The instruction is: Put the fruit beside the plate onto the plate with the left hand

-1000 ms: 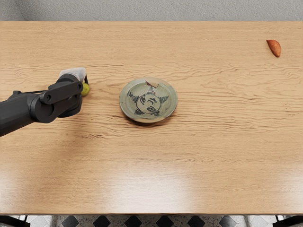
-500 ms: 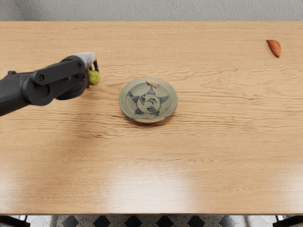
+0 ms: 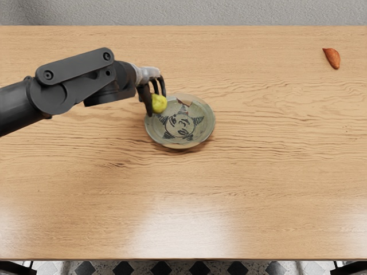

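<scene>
Counter (image 3: 229, 200), wood. Left hand (image 3: 150, 87) comes in from upper left, fingers curled around the fruit (image 3: 159, 103), held over the plate (image 3: 207, 129) at its left rim. Best carried further right to mid-plate and lowered before release; near the rim it likely rolls off.

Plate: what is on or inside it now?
Only its dark painted pattern shows inside the plate. The fruit, gripped by the left hand, is above its left rim; that part of the rim is covered, so contact cannot be judged.
</scene>
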